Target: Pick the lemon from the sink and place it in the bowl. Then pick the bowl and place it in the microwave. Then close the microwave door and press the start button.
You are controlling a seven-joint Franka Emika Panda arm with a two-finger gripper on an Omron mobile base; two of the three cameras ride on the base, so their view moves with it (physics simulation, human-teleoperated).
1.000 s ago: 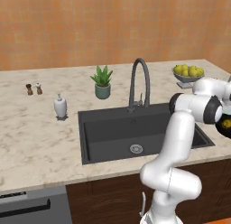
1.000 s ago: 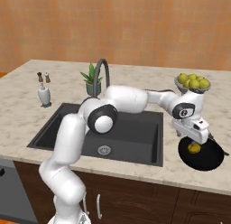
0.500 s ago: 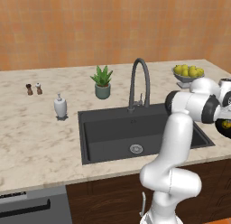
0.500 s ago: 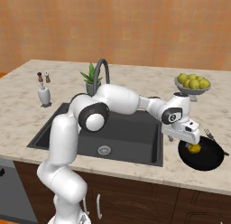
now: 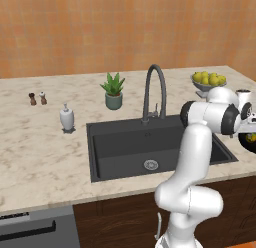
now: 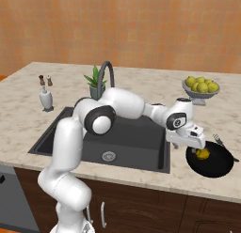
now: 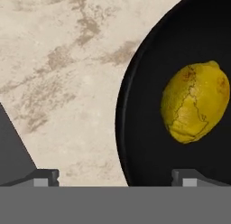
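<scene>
Since a second ago, the white arm has drawn back toward the sink, so its gripper [image 6: 194, 143] now sits over the near left edge of the black bowl [image 6: 217, 165] rather than farther right. Nothing else on the counter has shifted. The lemon [image 6: 203, 153] lies inside the bowl, left of its middle, and the bowl rests on the pale marbled counter [image 6: 141, 173] just to the right of the black sink [image 6: 136, 143].

From the hand camera, the two dark fingertips [image 7: 44, 177] stand far apart with nothing between them; one is over bare counter, the other over the bowl's inner surface. The lemon [image 7: 196, 107] lies beyond them, untouched, showing a mottled yellow skin. The bowl's rim [image 7: 121, 111] curves between the tips.

Behind the sink rises a dark arched faucet [image 5: 154, 91], with a small potted plant [image 5: 113, 91] to its left. A pale grey fruit bowl [image 6: 200, 88] of yellow-green fruit stands at the counter's far right. A white soap dispenser [image 5: 67, 117] and two small shakers [image 5: 37, 98] stand well left of the sink.
</scene>
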